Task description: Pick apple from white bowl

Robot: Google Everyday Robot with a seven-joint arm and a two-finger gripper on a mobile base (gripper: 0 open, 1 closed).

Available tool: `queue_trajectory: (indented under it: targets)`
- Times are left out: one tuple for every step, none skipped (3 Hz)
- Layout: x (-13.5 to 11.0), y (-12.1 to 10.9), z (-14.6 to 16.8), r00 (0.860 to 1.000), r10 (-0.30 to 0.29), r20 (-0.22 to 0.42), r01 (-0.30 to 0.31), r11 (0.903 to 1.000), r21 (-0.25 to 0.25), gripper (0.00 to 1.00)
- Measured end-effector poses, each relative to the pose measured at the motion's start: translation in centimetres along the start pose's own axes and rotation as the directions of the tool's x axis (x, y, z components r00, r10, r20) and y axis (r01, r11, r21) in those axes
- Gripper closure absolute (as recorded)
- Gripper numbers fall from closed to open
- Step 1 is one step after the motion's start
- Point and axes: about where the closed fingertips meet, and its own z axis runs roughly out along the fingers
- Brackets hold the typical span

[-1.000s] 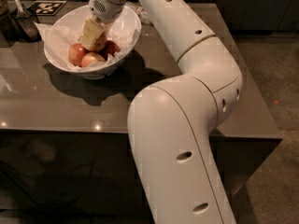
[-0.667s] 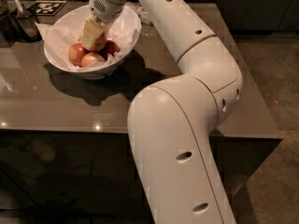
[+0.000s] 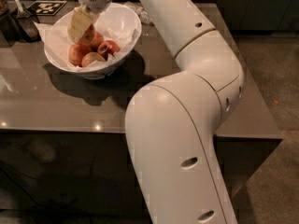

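Apple (image 3: pixel 89 35): orange-red, rounded, up in the pile at about 10 o'clock inside the white bowl (image 3: pixel 127 28), and partly hidden.
- End effector (image 3: pixel 79 24) hangs over the bowl's 10 o'clock side with its pale tip against the apple's upper left. Clenched or released: clenched.
- Other apples lie lower, toward 6 o'clock in the bowl. A darker red one (image 3: pixel 109 47) is at the apple's 4 o'clock, touching or nearly so.
- Crumpled paper (image 3: pixel 52 37) lines the bowl and laps over the rim at 9 o'clock.
- Bowl stands on the desk (image 3: pixel 56 104); a black-and-white marker card (image 3: pixel 48 7) is at the bowl's 11 o'clock.

Handling, judged:
- The apple is firm and moderately heavy.
- Its glossy skin is likely slippery.
- Hard pinching would bruise it.
- Best hold is across the widest girth, jaws on opposite flanks and clear of stem and neighbours.
- The paper underneath may shift or lift with it.
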Motion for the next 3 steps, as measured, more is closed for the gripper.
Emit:
queue_trajectory:
  targets:
    - [-2.0,1.6,-1.8,0.998,-0.056,0.02,0.056,0.9984,-0.002,1.0]
    - [-4.1,3.0,-3.9,0.992,-0.116,0.043,0.116,0.9932,0.012,1.0]
    - [-6.4,4.5,-6.5,0.979,-0.187,0.076,0.184,0.982,0.041,1.0]
